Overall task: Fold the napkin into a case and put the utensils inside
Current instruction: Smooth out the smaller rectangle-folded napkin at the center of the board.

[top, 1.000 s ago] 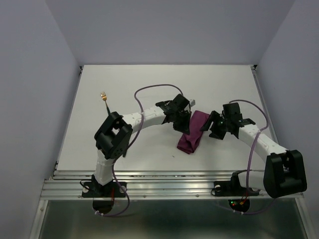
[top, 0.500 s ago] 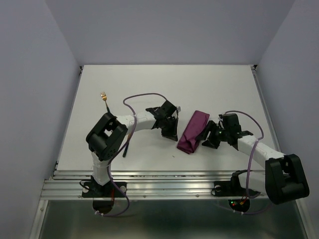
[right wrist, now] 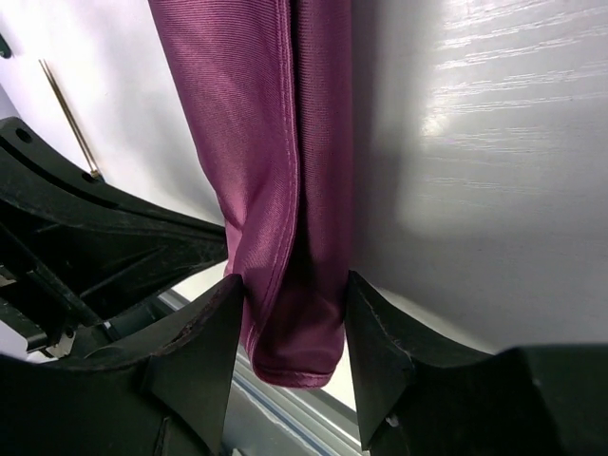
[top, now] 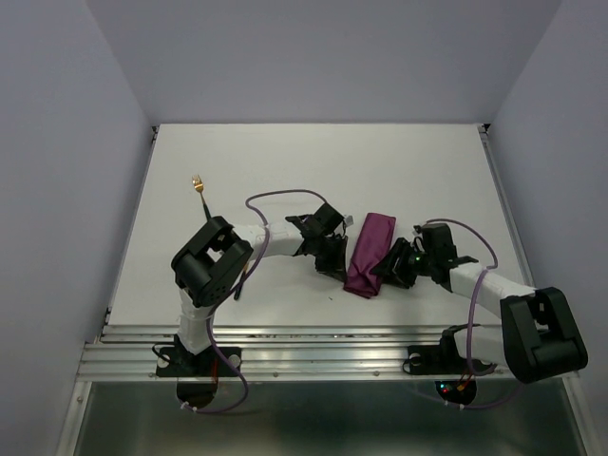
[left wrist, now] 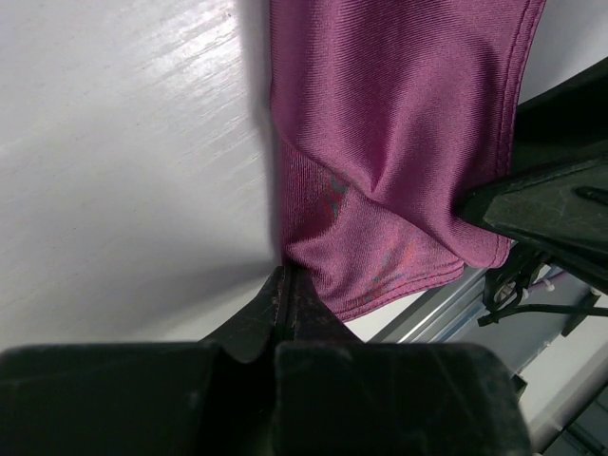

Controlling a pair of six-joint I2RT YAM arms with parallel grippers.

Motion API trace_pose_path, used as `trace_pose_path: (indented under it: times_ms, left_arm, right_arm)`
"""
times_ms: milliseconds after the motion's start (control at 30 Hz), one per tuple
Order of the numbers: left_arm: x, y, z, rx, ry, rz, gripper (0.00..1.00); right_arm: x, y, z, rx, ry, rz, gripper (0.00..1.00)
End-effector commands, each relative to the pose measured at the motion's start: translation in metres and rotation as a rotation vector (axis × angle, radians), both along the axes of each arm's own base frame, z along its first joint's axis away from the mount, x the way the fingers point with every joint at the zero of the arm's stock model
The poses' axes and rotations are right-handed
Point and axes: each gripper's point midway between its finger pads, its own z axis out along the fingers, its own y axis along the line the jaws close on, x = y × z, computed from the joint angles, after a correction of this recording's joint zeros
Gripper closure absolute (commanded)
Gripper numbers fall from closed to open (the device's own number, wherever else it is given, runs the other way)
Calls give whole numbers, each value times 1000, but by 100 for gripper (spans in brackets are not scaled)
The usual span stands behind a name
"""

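Observation:
The napkin lies mid-table as a narrow plum-purple strip, the case shape, running from far right to near left. My left gripper is shut, its tips touching the left edge of the napkin near its near end; I see no cloth between them. My right gripper is open and straddles the strip's near end, one finger close against each side of the napkin. The fork, with a gold head and black handle, lies far left. A dark handle end shows by the left arm.
The table's front rail runs a little in front of the napkin's near end. Purple cables loop over both arms. The left gripper's black body fills the space beyond the strip in the right wrist view. A thin utensil lies beyond it.
The left gripper left the top of the napkin, swung aside, then came back to its left edge nearer the front. The right gripper dropped to the strip's near end and its jaws narrowed.

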Motion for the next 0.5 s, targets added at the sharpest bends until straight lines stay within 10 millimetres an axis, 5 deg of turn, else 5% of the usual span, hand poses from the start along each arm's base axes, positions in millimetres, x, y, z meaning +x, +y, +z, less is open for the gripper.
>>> trace_pose_path:
  times_ms: [0,233,467]
  left_arm:
    - [-5,-7,1,-32,12,-14,100]
    - [-6,-6,-2,-26,20,-16,100]
    - [-8,-6,-3,-28,26,-16,100]
  right_arm:
    - [-2,3,-1,13,-25,15,48]
    - [-13,-3,-14,-25,16,9,44]
    - [-17,-2,-11,-6,33,-11,62]
